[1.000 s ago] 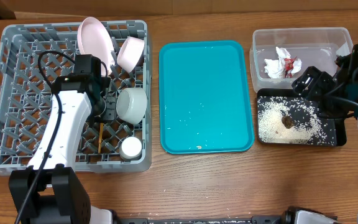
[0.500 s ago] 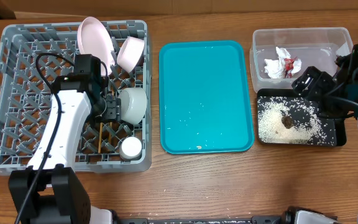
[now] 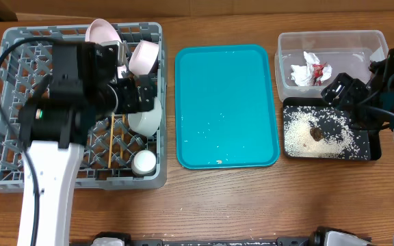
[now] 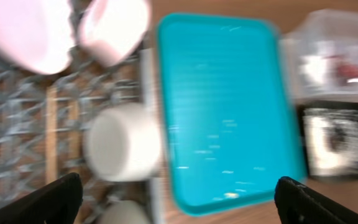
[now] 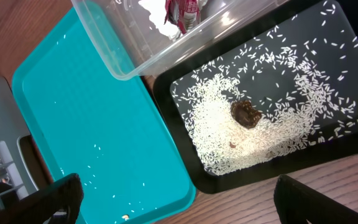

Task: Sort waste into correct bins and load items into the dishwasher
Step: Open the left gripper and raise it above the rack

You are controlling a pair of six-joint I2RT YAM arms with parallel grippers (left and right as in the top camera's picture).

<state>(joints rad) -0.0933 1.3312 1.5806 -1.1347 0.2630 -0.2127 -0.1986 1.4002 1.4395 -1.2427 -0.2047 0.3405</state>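
The grey dishwasher rack (image 3: 19,102) holds a pink plate and a pink bowl standing at its back. A pale bowl (image 3: 147,116), a small white cup (image 3: 143,162) and wooden chopsticks (image 3: 111,140) are also in it. My left gripper (image 3: 137,96) hovers open and empty above the bowl (image 4: 123,149); its wrist view is blurred. The red-and-white wrapper (image 3: 311,70) lies in the clear tub (image 3: 361,41). The brown food lump (image 5: 246,114) and rice (image 5: 222,134) lie in the black tray (image 3: 368,147). My right gripper (image 3: 347,96) hangs open and empty over both bins.
A large teal tray (image 3: 228,89) with a few stray rice grains lies between the rack and the bins. Bare wooden table (image 3: 252,205) runs along the front edge.
My left gripper has opened and lifted up from the rack floor beside the bowl, drifting toward the back. The chopsticks now lie uncovered in the rack. The right arm has not moved.
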